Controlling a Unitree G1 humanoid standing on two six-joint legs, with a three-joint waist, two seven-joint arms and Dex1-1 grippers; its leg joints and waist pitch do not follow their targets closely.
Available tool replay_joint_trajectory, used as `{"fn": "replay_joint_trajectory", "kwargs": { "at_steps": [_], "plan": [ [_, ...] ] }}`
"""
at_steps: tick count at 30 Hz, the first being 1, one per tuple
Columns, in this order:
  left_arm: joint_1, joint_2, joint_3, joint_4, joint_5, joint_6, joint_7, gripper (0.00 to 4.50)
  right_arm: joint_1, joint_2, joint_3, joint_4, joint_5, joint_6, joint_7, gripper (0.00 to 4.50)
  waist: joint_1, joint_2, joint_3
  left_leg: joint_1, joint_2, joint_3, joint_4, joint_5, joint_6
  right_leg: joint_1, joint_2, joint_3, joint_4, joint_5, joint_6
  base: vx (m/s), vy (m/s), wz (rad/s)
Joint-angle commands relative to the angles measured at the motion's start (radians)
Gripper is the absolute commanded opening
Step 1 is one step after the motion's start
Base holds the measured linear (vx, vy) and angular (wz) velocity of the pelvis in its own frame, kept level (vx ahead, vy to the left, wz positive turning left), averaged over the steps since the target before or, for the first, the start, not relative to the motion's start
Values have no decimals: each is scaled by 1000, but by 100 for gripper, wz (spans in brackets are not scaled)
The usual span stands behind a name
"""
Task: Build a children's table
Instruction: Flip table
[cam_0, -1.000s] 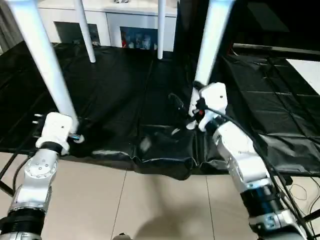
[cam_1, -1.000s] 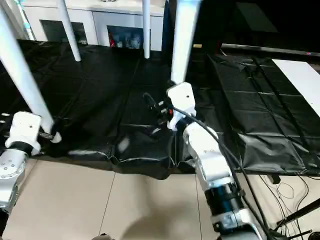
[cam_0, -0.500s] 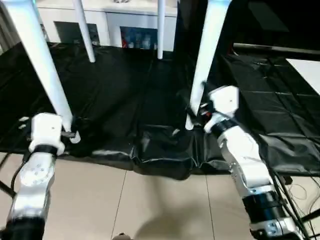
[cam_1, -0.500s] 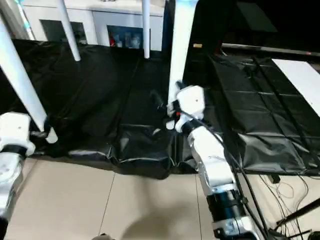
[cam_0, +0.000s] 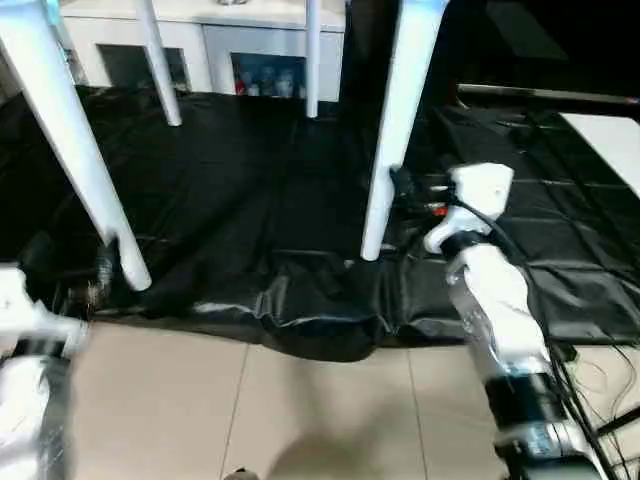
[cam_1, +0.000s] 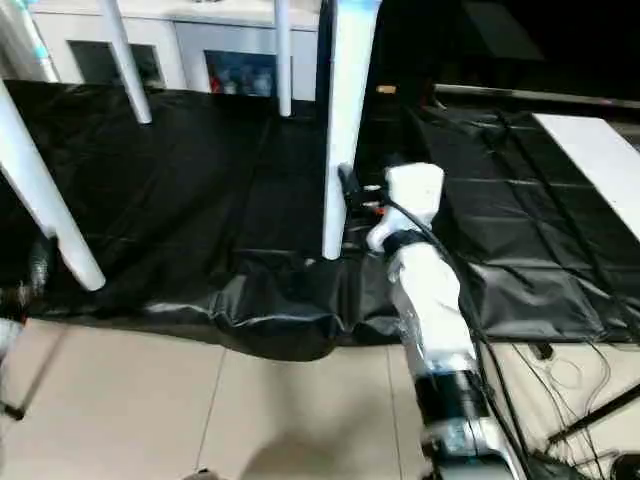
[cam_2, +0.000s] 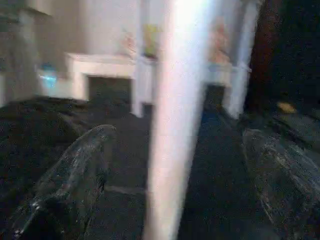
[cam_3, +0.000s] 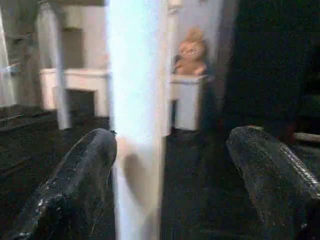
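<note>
Table legs stand upright on my black-sheeted desk (cam_0: 230, 190): near left leg (cam_0: 70, 150) at 9 o'clock, near right leg (cam_0: 395, 120) at centre, two thinner ones at 12 by the cabinet (cam_0: 250, 40). My right tool (cam_3: 167, 170) gapes wide just right of the near right leg, gripping nothing. My left tool (cam_2: 175, 185) gapes wide just short of the near left leg.

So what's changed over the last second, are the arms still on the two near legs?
Both arms have backed off. The left pincer has drawn back toward the robot from the near left leg, and the right pincer has shifted right of the near right leg. Both are open, each with its leg ahead of the fingertips. The children's table stays standing on the black sheet, all four legs planted.
</note>
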Motion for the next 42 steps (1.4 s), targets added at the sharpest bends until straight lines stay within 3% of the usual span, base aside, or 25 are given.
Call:
{"fn": "replay_joint_trajectory", "kwargs": {
  "at_steps": [1, 5, 7, 10, 14, 20, 25, 30, 36, 40, 42],
  "plan": [
    [21, 33, -2, -34, -23, 37, -56, 446, -47, -12, 7, 89, -8, -21, 25, 393, -5, 15, -34, 26, 15, 4, -79, -269, -56, 8, -82, 43, -98, 53, -68, 0, 0, 0],
    [90, 96, -2, -86, -74, 107, -144, 446, -140, -14, -14, 247, -12, -62, 35, 393, -7, 14, -31, 27, 16, 6, -79, -265, -54, 3, -78, 44, -93, 73, -86, 0, 0, 0],
    [120, 123, -6, -113, -87, 141, -175, 446, -178, -16, -22, 309, -15, -76, 39, 393, -9, 10, -33, 23, 15, 10, -75, -209, -42, 6, -71, 43, -87, 148, -87, 0, 0, 0],
    [148, 166, -33, -164, -83, 205, -213, 446, -275, -16, -37, 476, 0, -97, 83, 393, -9, 8, -28, 29, 17, 17, -71, -220, -31, -2, -71, 45, -84, 184, -93, 0, 0, 0],
    [71, 165, -102, -147, -14, 250, -168, 446, -356, -1, -55, 634, 25, -100, 142, 393, -4, 8, -26, 29, 21, 20, -71, -201, -17, 1, -74, 45, -83, 204, -113, 0, 0, 0],
    [-15, 166, -126, -56, 79, 290, -87, 446, -400, 22, -62, 730, 34, -126, 211, 393, -2, 6, -32, 24, 16, 21, -60, -114, 6, 12, -71, 41, -71, 351, -128, 0, 0, 0],
    [-73, 183, -121, 56, 167, 264, -30, 446, -396, 37, -69, 747, 36, -165, 233, 393, -2, 9, -37, 27, 19, 18, -60, -119, 14, 14, -76, 38, -69, 350, -140, 0, 0, 0],
    [-130, 226, -78, 194, 241, 222, 48, 446, -316, 56, -73, 659, 54, -194, 256, 393, 1, 13, -40, 29, 20, 16, -60, -133, 15, 13, -78, 39, -71, 333, -141, 0, 0, 0],
    [-165, 246, -62, 255, 260, 184, 38, 446, -225, 85, -62, 543, 74, -184, 282, 393, 7, 16, -43, 30, 21, 15, -61, -138, 12, 12, -80, 39, -71, 340, -140, 0, 0, 0],
    [-208, 252, -64, 317, 274, 149, 44, 446, -147, 123, -22, 449, 70, -170, 283, 393, 7, 18, -44, 31, 21, 12, -66, -153, -1, 12, -81, 38, -73, 330, -136, 0, 0, 0],
    [-208, 252, -64, 317, 274, 149, 44, 446, -147, 123, -22, 449, 70, -170, 283, 393, 5, 19, -45, 33, 22, 11, -68, -165, -9, 11, -82, 37, -72, 315, -139, 0, 0, 0]
  ]
}}
